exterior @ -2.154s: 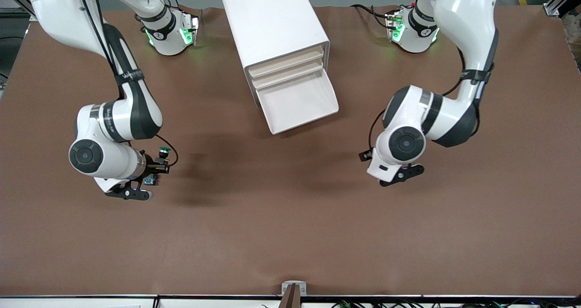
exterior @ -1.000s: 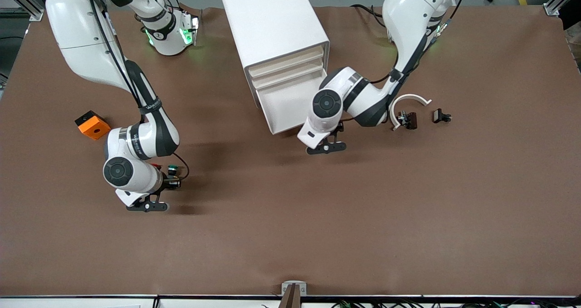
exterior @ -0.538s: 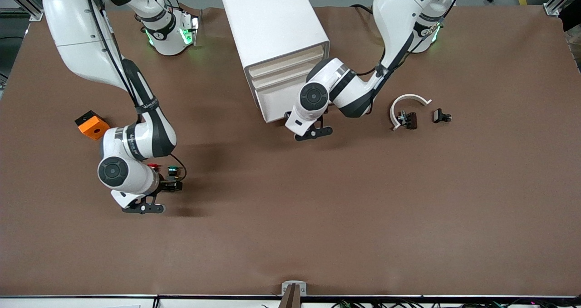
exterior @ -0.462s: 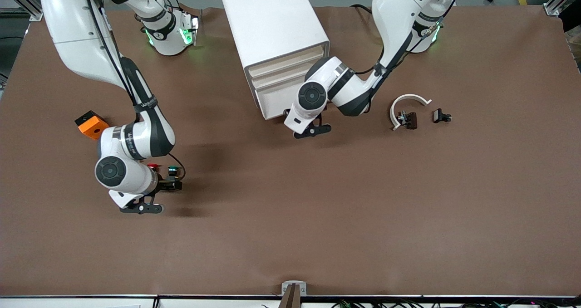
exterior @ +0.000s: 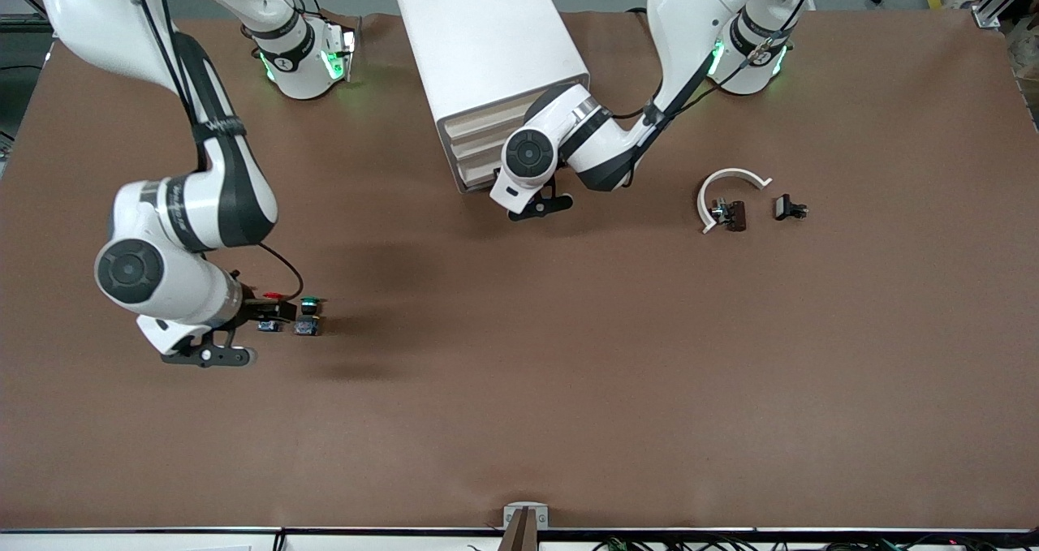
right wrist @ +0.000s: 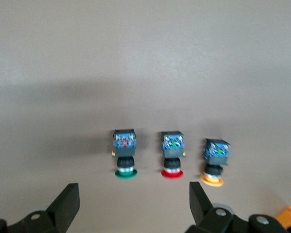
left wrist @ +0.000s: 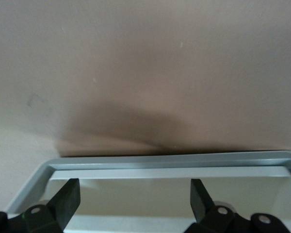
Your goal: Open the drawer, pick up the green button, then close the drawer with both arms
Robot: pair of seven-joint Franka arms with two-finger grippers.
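Observation:
The green-capped button (exterior: 308,314) stands free on the table toward the right arm's end, in a row with two others; it also shows in the right wrist view (right wrist: 125,155). My right gripper (right wrist: 133,206) is open and empty, raised over that row (exterior: 264,312). The white cabinet (exterior: 487,40) stands at the middle. Its bottom drawer (exterior: 477,176) is pushed almost fully in. My left arm's hand (exterior: 528,155) is against the drawer front. My left gripper (left wrist: 134,201) is open, its fingers side by side at the drawer front and holding nothing.
A red-capped button (right wrist: 172,155) and an orange-capped button (right wrist: 214,162) stand beside the green one. An orange block (right wrist: 288,218) lies close by. A white curved piece (exterior: 730,186) and two small black clips (exterior: 733,214) (exterior: 789,208) lie toward the left arm's end.
My right gripper has let go of the green button, which now stands on the table, and has drawn back. My left arm has pushed the open drawer into the cabinet.

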